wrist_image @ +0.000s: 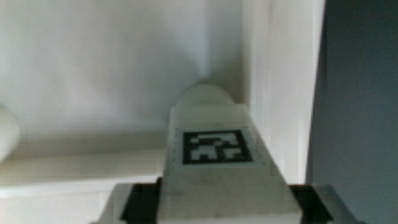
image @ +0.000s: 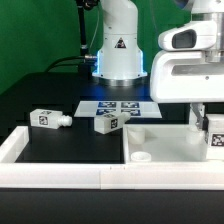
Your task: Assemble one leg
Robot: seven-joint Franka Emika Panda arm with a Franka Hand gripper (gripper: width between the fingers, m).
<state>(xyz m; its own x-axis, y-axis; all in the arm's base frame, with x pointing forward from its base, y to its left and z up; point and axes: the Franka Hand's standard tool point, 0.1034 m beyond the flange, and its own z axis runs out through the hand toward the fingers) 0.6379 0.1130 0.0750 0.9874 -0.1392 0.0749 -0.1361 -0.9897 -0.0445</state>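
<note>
My gripper is at the exterior view's right, over the large white tray-like panel. It is shut on a leg, a stubby white block with a black-and-white tag. In the wrist view the leg sticks out between the two dark fingers of the gripper, tag facing the camera, its end over the panel's inner corner. Two more legs lie on the black table. The panel has a round hole near its left front corner.
The marker board lies in front of the robot base. A white wall borders the table's front and left side. A green backdrop stands behind.
</note>
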